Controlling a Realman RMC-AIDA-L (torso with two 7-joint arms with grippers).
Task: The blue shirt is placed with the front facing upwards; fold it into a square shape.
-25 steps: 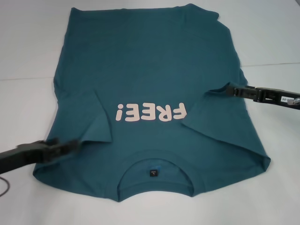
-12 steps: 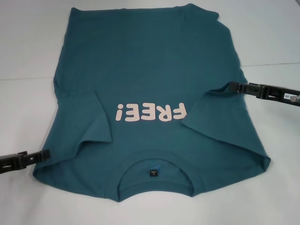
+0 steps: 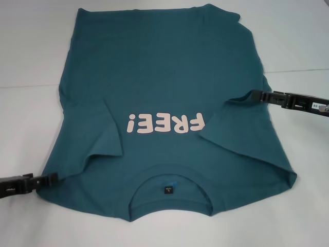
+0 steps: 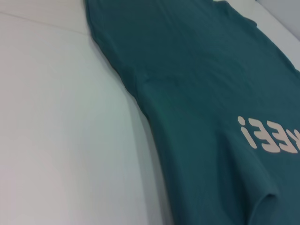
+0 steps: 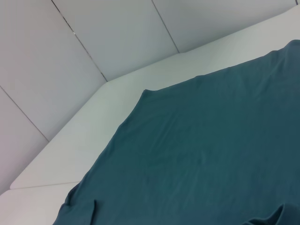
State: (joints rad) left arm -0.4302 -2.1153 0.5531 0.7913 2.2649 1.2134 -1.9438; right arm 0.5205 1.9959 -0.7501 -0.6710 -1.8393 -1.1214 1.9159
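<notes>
The blue shirt (image 3: 164, 72) lies flat on the white table (image 3: 31, 56), front up. Its pink "FREE!" print (image 3: 167, 123) reads upside down, and the collar (image 3: 172, 177) with a dark neck tag (image 3: 167, 190) is nearest me. Both short sleeves are folded inward over the chest. My left gripper (image 3: 50, 180) is low at the near left shoulder corner, open, its tips at the fabric's edge. My right gripper (image 3: 252, 95) is at the right side, open at the folded sleeve's edge, which rises into a small ridge. The wrist views show the shirt (image 4: 197, 70) (image 5: 211, 154) and the white table, no fingers.
Bare white tabletop (image 3: 303, 170) surrounds the shirt on both sides. A seam line in the table (image 3: 298, 70) runs across behind the right arm. Pale wall panels (image 5: 117, 33) stand beyond the table's far edge.
My left gripper pulled back off the folded left sleeve, swung out to the left, then came back lower at the shoulder corner. The right gripper shifted slightly right, then stayed put.
</notes>
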